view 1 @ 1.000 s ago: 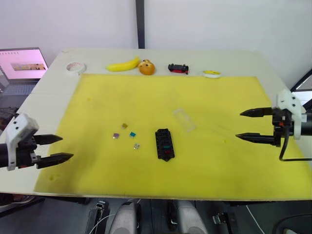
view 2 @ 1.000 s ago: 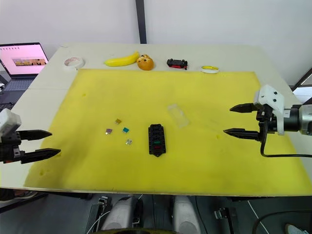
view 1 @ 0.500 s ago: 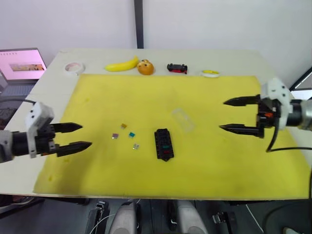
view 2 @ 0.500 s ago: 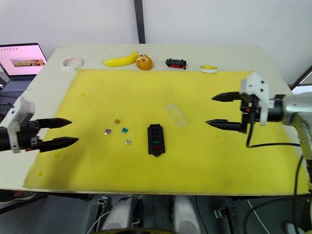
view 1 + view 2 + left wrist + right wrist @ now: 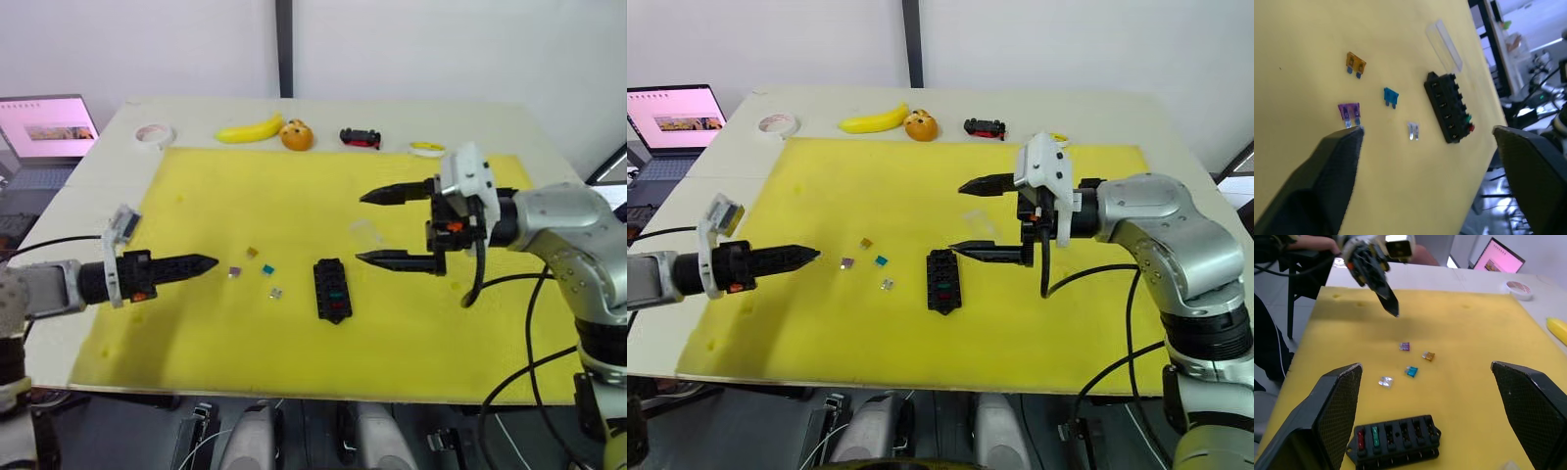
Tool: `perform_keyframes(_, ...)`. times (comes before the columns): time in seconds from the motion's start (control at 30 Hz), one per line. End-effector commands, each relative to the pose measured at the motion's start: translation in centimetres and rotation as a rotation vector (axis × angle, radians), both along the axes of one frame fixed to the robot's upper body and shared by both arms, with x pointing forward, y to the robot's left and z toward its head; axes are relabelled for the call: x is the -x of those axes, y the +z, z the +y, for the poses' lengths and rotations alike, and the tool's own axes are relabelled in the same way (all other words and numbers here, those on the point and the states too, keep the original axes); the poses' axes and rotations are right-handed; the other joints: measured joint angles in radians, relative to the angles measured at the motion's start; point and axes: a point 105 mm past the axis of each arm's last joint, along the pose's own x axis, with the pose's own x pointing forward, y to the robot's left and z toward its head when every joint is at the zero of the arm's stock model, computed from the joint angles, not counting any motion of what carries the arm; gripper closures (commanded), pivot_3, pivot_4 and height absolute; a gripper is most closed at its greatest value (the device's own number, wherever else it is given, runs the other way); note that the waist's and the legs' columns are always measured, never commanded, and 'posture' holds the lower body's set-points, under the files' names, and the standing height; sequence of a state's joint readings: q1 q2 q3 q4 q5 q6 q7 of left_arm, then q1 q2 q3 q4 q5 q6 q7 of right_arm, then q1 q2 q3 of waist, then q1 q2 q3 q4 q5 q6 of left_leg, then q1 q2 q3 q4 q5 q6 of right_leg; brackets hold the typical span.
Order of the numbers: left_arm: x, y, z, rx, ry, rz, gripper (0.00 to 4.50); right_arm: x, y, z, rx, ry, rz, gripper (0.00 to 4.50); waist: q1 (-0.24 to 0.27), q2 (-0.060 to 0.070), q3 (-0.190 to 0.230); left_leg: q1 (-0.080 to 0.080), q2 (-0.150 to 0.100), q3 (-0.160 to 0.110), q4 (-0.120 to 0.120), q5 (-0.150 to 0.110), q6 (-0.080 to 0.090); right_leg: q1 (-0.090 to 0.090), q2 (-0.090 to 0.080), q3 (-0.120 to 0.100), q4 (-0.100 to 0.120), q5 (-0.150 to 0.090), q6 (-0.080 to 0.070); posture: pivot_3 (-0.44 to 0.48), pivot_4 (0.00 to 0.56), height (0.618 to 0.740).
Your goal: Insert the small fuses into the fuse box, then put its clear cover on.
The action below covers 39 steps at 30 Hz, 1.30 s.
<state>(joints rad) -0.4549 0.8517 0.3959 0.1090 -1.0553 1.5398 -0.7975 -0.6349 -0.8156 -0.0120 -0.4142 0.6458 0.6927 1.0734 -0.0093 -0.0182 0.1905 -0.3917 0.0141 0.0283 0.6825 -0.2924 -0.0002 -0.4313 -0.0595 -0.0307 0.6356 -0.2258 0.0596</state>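
The small black rectangular fuse box [image 5: 330, 289] lies mid-mat with green and red fuses seated; four slots are empty. The left claw [image 5: 196, 264], spread wide, points toward the purple translucent blade fuse [image 5: 233, 272]. The right claw [image 5: 377, 227], agape, hovers around the transparent rectangular cover [image 5: 367, 232].

A pale table [image 5: 93, 186] covered largely by a yellow mat [image 5: 294, 196] stands against a plain white wall [image 5: 441, 44] split by a dark vertical strip [image 5: 285, 47], with an open laptop [image 5: 44, 132] glowing pink beside the table's left edge.
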Motion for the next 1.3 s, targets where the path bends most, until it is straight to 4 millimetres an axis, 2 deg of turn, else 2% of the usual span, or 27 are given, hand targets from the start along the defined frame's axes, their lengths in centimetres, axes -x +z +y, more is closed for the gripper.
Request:
perform_keyframes(0.03,-0.6,-0.4,-0.1,0.024,0.004,0.066,1.81,0.6,1.0,-0.1,-0.010,-0.001,-0.050,0.00,-0.001,0.000,0.000,0.000,0.000,0.000,0.000,0.000,0.000,0.000,0.000,0.000,0.000,0.000,0.000,0.000,0.150,0.737)
perform_keyframes(0.23,-1.1,-2.2,-0.4,0.009,-0.002,0.162,1.81,0.8,0.6,0.0,-0.012,-0.004,-0.046,0.00,-0.002,0.000,0.000,0.000,0.000,0.000,0.000,0.000,0.000,0.000,-0.001,0.000,0.000,0.000,0.000,0.000,0.150,0.737)
perform_keyframes(0.63,-2.7,-4.7,-0.4,0.033,0.041,0.200,1.81,0.9,0.4,0.4,-0.021,-0.002,-0.048,0.00,0.001,0.000,0.000,0.000,0.000,0.000,0.000,0.000,0.000,0.000,-0.001,0.000,0.000,0.000,0.000,0.000,0.150,0.737)
perform_keyframes(0.93,-3.6,-5.6,-1.3,0.065,0.050,0.201,1.81,1.0,0.5,0.6,-0.022,0.000,-0.053,0.00,0.024,0.000,0.000,0.000,-0.001,0.000,0.001,0.000,0.000,0.000,-0.002,0.000,0.000,0.000,0.000,0.000,0.150,0.737)
perform_keyframes(1.13,-4.2,-5.3,-2.5,0.107,0.012,0.184,1.81,1.1,0.6,0.8,-0.024,0.002,-0.055,0.00,0.027,0.000,-0.001,0.000,-0.002,-0.001,0.001,0.000,0.000,0.001,-0.003,0.000,0.000,0.000,0.000,0.000,0.150,0.737)
perform_keyframes(1.3,-4.3,-5.3,-2.8,0.099,-0.006,0.181,1.81,1.1,0.5,0.9,-0.021,0.004,-0.057,0.00,0.028,0.000,-0.001,0.000,-0.004,-0.001,0.001,0.000,0.000,0.002,-0.003,-0.001,0.000,0.000,0.000,0.000,0.150,0.737)
